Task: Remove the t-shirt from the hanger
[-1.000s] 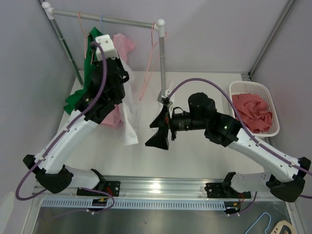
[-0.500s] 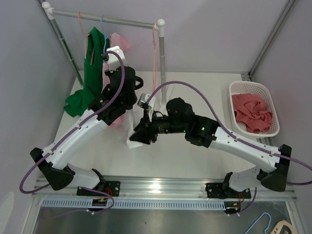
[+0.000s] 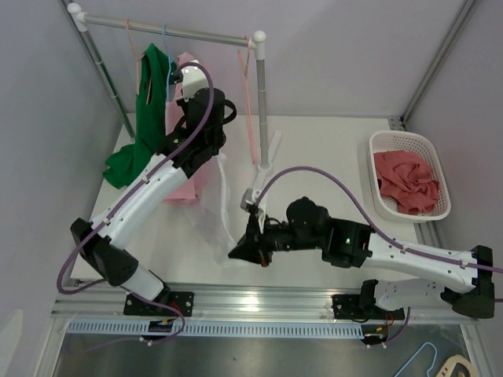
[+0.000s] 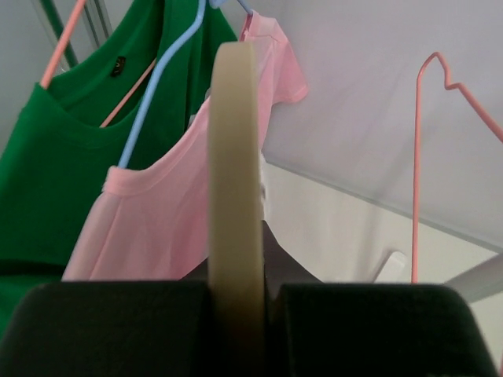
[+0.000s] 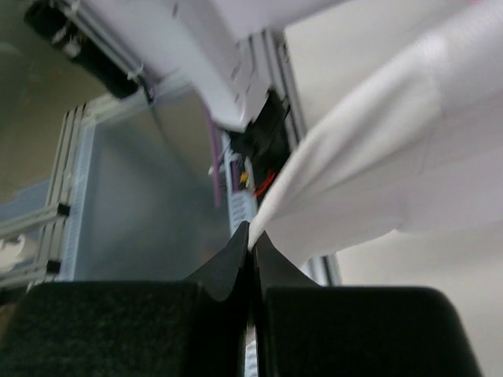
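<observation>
Much of what I hold is hidden. In the left wrist view only one edge-on strip of the cream hanger (image 4: pixel 234 157) shows; its hook and its shoulders are out of sight. From above, my own left wrist covers it entirely. I cannot tell whether the collar of the white t-shirt (image 3: pixel 214 212) sits on that hanger, since the neck of the shirt shows in no view. The right wrist view is blurred, and beyond the cloth I make out the table's edge, metal framing and part of my own arm. My left gripper (image 4: pixel 237 294) is clamped on the cream hanger, a dark finger pressed to each side of the strip. That arm is stretched far forward and up, its wrist just below the rail (image 3: pixel 196 33), beside the green t-shirt (image 4: pixel 47 173) and the pink t-shirt (image 4: pixel 173 212) on its blue hanger (image 4: pixel 157 102). A bare pink hanger (image 4: pixel 415 157) hangs apart on the right. My right gripper (image 5: pixel 251 239) is pinched tight on a fold of the white t-shirt. That arm lies low and reaches leftward across the near part of the table (image 3: pixel 330 149). The shirt is drawn out as a long thin sheet between my two wrists, from the rack end towards the table's near edge.
</observation>
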{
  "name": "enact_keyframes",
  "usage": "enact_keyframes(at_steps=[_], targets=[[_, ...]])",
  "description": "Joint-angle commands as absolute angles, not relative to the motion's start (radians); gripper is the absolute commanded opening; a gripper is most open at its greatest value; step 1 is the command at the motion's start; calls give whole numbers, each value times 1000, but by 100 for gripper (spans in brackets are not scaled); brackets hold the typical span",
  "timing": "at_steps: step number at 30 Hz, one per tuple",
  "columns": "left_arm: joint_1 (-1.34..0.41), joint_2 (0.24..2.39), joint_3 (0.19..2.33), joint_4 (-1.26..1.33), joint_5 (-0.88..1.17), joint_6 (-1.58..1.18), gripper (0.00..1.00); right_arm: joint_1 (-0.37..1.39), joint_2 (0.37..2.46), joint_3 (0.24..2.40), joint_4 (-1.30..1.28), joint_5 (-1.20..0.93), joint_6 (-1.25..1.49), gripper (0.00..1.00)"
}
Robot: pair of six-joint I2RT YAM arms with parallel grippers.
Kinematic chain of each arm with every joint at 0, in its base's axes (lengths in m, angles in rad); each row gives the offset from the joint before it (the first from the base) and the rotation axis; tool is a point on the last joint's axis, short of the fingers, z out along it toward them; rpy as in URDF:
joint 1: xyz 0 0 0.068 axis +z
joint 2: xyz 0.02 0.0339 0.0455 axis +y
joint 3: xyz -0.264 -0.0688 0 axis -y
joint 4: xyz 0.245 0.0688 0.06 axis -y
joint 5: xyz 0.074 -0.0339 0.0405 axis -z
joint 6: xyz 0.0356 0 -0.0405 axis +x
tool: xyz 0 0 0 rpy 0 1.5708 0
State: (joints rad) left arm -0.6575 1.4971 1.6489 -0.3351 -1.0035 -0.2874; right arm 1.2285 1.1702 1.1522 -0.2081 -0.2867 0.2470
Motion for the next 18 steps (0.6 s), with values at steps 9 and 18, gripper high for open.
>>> enact_keyframes(at_steps=[9, 18], targets=[[-632, 1453, 1843, -562, -894, -441, 1, 1349, 1184, 874, -70, -111, 425, 0], [-966, 1082, 1473, -984, -903, -774, 1, 1078, 1199, 1005, -130, -69, 361, 0]])
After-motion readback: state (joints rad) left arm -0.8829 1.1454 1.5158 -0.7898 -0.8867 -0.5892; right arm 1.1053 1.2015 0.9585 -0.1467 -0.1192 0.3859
